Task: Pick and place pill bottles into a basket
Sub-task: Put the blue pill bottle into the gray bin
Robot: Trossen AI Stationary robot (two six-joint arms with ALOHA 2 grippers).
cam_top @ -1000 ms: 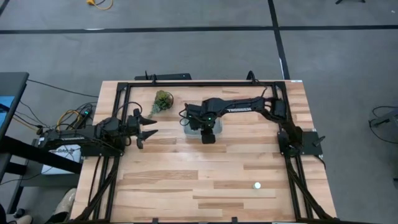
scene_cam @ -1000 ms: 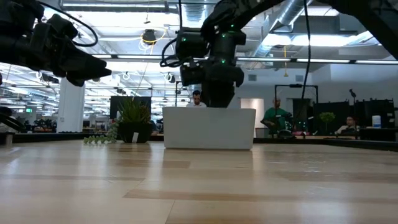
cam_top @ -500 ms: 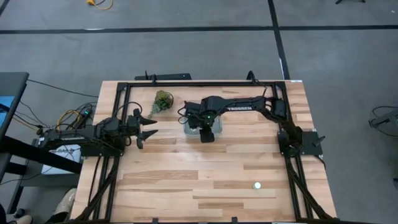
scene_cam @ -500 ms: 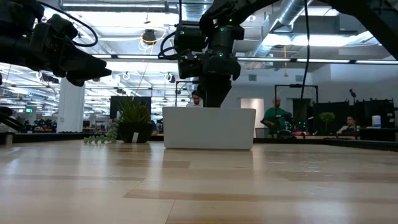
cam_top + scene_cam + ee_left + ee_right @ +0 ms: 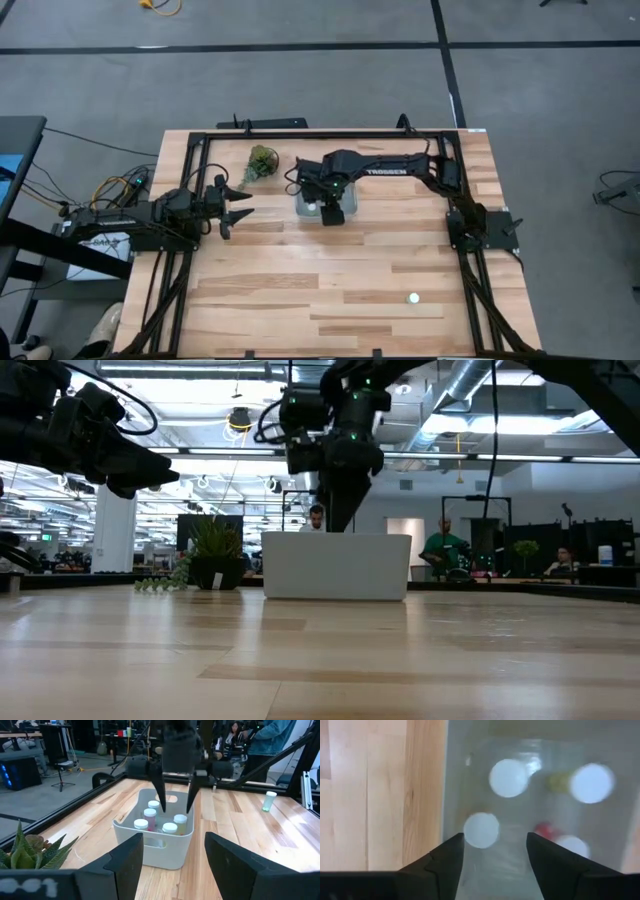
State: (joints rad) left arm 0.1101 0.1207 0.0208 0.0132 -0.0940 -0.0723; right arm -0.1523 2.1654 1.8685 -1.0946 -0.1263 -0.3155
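Note:
The basket, a pale translucent bin, stands on the wooden table toward the far side. Several pill bottles with white caps stand upright in it; the right wrist view looks down on their caps. Straight above the basket my right gripper hangs open, its fingers pointing down with nothing between them. One more pill bottle stands alone near the table's front right, also seen as a greenish bottle. My left gripper waits open to the left of the basket, facing it.
A green leafy sprig lies at the far left of the basket. A black metal frame runs around the table's edges. Bare wood stretches between the basket and the lone bottle. People sit in the room beyond the table.
My right gripper has risen a little above the basket and shifted slightly toward the table's far edge.

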